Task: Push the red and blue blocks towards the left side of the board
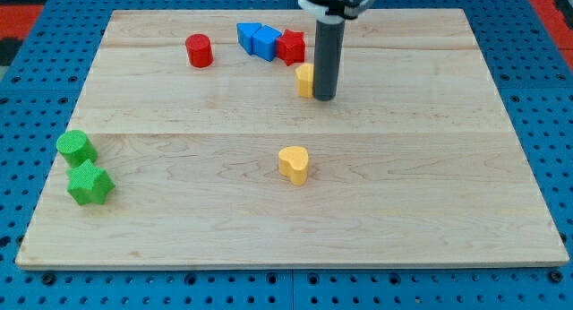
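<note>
A red cylinder (199,51) stands near the view's top, left of centre. Two blue blocks (258,38) sit side by side to its right, touching each other. A red star-shaped block (290,47) touches the right blue block. My tip (325,99) rests on the board just below and right of the red star block, right against a yellow block (305,79) that the rod partly hides.
A yellow heart-shaped block (293,163) lies near the board's centre. A green cylinder (76,147) and a green star-shaped block (89,184) sit at the view's left edge. The wooden board (430,167) lies on a blue pegboard.
</note>
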Robot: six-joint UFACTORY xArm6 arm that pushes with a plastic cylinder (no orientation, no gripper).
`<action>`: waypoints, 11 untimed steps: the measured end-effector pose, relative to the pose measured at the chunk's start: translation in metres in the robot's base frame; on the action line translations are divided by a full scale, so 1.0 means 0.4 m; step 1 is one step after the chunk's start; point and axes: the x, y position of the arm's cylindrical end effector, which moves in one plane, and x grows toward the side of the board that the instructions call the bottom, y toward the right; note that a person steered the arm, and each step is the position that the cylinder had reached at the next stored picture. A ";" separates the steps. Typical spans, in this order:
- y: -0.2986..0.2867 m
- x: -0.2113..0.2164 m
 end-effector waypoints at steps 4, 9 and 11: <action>-0.081 -0.263; -0.538 -0.361; -0.146 -0.262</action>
